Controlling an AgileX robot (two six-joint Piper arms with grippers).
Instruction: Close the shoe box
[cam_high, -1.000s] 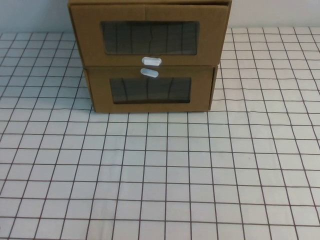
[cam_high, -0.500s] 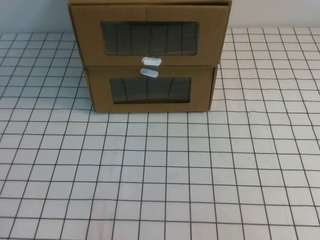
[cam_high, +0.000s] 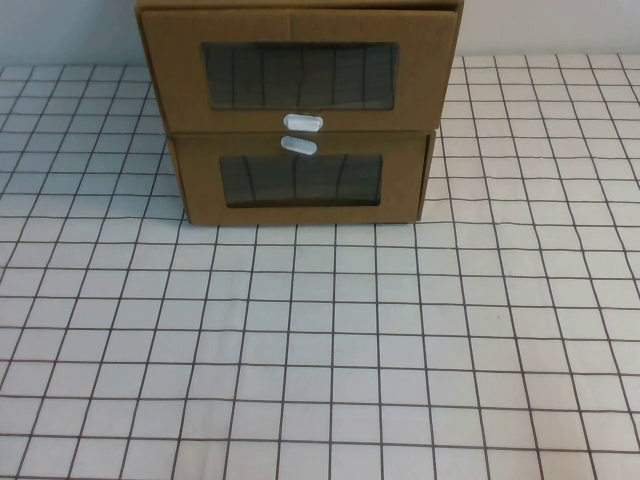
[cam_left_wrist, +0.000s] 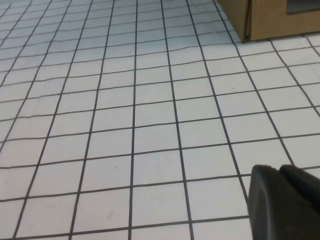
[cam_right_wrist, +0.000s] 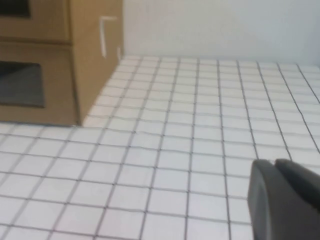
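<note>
The left gripper (cam_left_wrist: 285, 200), a dark plastic end piece, shows only in the left wrist view. It hangs over the white tablecloth with a black grid (cam_left_wrist: 150, 125), well apart from the corner of the cardboard stack. Whether it is released or clenched cannot be told from what shows of it, and it grasps nothing visible.

In the high view the gridded cloth (cam_high: 320, 350) fills the middle and lower frame. Two brown cardboard boxes stand stacked at the upper centre, slightly left of the midline. The upper one is the shoe box (cam_high: 420, 80), a brown cardboard drawer-style box. It has a rectangular clear window (cam_high: 300, 76) in its front and a small white pull tab (cam_high: 303, 122) at the front's lower edge. It rests directly on the lower brown cardboard box (cam_high: 400, 180), which has its own white tab (cam_high: 298, 146) just above its own dark window (cam_high: 300, 180), so the two tabs sit almost touching. The shoe box's front looks wider than the front below it. How far its drawer is pushed in cannot be told.

The right gripper (cam_right_wrist: 285, 200), also dark plastic, shows only in the right wrist view. It is over the cloth and well apart from the stack's side, where the shoe box (cam_right_wrist: 95, 20) sits above the lower box (cam_right_wrist: 95, 80). Its state cannot be told either.
</note>
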